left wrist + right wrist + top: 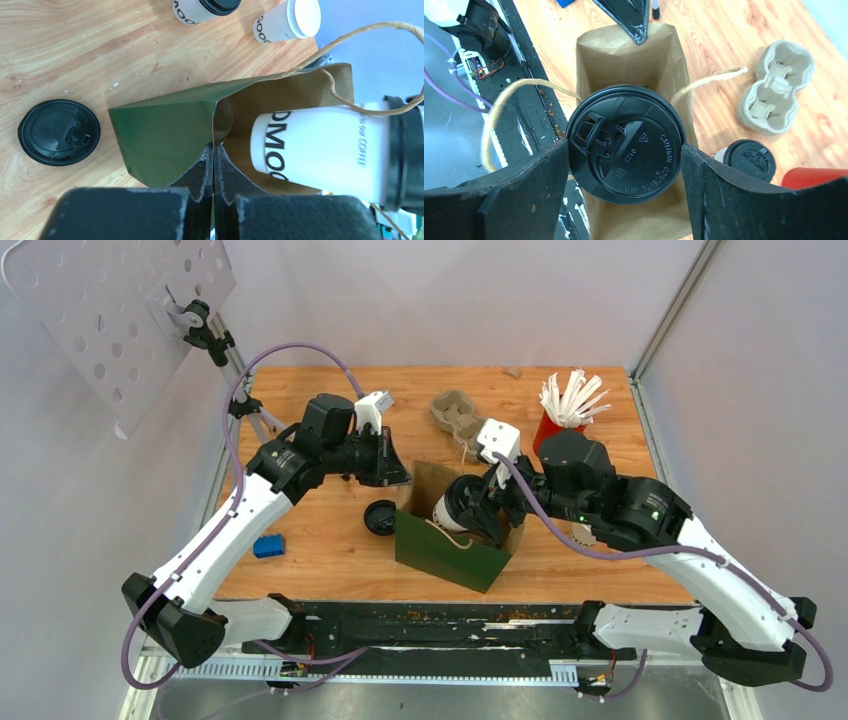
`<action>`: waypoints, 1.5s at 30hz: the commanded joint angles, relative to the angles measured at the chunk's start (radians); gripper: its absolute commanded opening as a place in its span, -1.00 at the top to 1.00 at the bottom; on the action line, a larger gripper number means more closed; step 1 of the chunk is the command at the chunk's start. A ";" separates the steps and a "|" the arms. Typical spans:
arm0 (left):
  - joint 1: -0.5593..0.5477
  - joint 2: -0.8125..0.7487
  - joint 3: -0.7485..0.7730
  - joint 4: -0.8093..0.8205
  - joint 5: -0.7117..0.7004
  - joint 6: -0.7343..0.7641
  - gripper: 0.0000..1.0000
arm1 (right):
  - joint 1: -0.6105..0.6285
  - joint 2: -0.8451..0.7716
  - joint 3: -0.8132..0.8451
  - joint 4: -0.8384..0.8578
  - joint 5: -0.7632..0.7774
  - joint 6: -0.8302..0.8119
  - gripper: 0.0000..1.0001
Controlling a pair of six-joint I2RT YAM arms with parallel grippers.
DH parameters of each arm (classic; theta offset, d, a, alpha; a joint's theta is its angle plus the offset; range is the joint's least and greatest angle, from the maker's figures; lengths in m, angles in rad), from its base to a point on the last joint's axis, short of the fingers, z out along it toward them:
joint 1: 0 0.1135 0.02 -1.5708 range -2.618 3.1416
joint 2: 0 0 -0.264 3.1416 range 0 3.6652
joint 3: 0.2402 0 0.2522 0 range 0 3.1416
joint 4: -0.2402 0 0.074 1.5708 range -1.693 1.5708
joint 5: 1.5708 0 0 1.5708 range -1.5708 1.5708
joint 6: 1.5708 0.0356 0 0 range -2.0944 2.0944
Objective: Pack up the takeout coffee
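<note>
Plain wooden tabletop (330, 550). Pinched green paper bag (165, 130) at its 10 o'clock rim with closed left gripper (213, 150). Clamped small white paper cup (320, 150), black plastic lid (402, 160), in right gripper (625, 155) at bag's mouth. Probably light, crushable; better squeezed gently near lid.

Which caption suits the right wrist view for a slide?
Right gripper grips a coffee cup by its round black plastic lid, in the mouth of the brown paper bag.

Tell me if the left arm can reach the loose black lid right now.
Probably not yet: its jaws are shut on the bag's edge, though the lid lies uncovered right beside the bag.
</note>
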 commanded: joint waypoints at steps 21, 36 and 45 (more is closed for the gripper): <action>-0.004 -0.111 -0.172 0.440 0.153 0.017 1.00 | 0.143 0.003 -0.097 0.009 0.153 -0.279 -0.18; -0.001 -0.129 -0.217 0.606 0.110 -0.002 1.00 | 0.173 0.043 -0.094 0.025 0.211 -0.386 -0.19; -0.001 -0.182 -0.235 0.458 0.074 0.015 0.69 | 0.183 0.025 -0.139 -0.009 0.160 -0.353 -0.17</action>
